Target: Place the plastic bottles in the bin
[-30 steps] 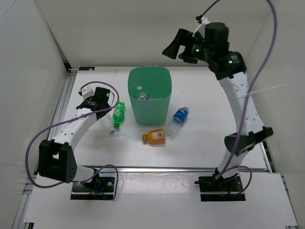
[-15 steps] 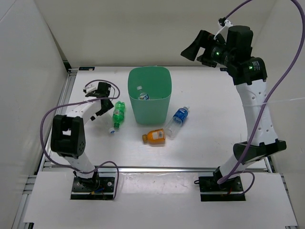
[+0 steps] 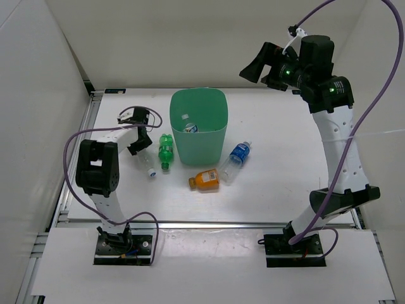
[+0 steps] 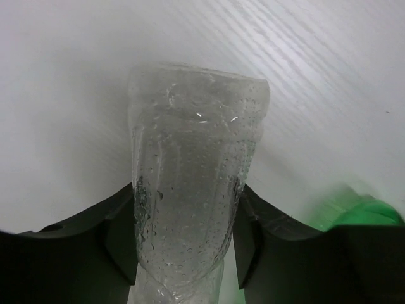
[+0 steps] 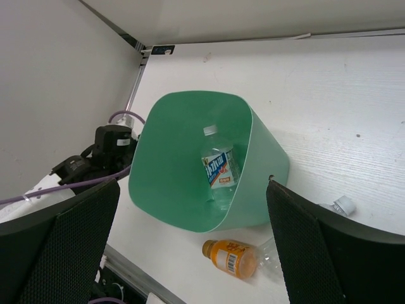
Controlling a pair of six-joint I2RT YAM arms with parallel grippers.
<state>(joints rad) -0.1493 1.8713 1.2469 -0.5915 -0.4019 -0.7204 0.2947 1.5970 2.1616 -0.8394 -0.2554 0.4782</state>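
Holding left gripper [image 3: 140,149]: its fingers [image 4: 119,237] were clenched on the small clear bottle [image 4: 190,183], one pad against each flank.
Small clear bottle: it lay on its side on the table [image 3: 278,190], just left of the green bottle [image 3: 166,151], with its white cap toward the near edge. It did not look lifted yet.
Long axis: it ran straight down the gap between the fingers, crosswise to their squeeze, so the grip was on the narrow body and not the ends.
Bin [image 3: 199,136]: it stood upright to the right of the held bottle, with the green bottle between the two and its rim well above the table.
Way to go: judged as up first, then right over the rim. A flat slide would have met the green bottle or the bin wall.
Nearer arm: the left, plainly.
Right gripper [image 3: 253,64]: its fingers were released and spread wide, holding nothing, high over the far right of the table and looking down into the bin.
In the bin: one labelled bottle [image 5: 218,168].
On the table: the orange bottle [image 3: 205,180] and the blue-label bottle [image 3: 235,159] lay near the bin's front right, closer to the right arm.
Risk: the clear body was beaded with drops and thin-walled, so it could slip or buckle.
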